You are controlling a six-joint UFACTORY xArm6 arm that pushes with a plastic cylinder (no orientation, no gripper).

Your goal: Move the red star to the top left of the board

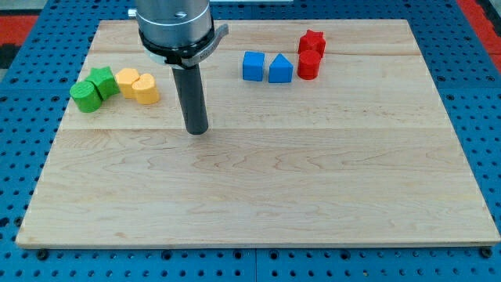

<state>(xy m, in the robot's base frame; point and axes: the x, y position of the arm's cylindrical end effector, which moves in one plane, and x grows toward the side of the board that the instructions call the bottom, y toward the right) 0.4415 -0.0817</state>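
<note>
The red star (312, 41) sits near the view's top right of the wooden board (258, 196), touching a red cylinder (308, 66) just below it. My tip (196, 130) rests on the board left of centre, far to the left of and below the red star, touching no block.
A blue cube (253, 66) and a blue triangular block (280, 69) stand left of the red cylinder. At the view's left, a green cylinder (85, 97), a green star (103, 81), a yellow hexagon-like block (127, 80) and a yellow heart-like block (145, 89) cluster together.
</note>
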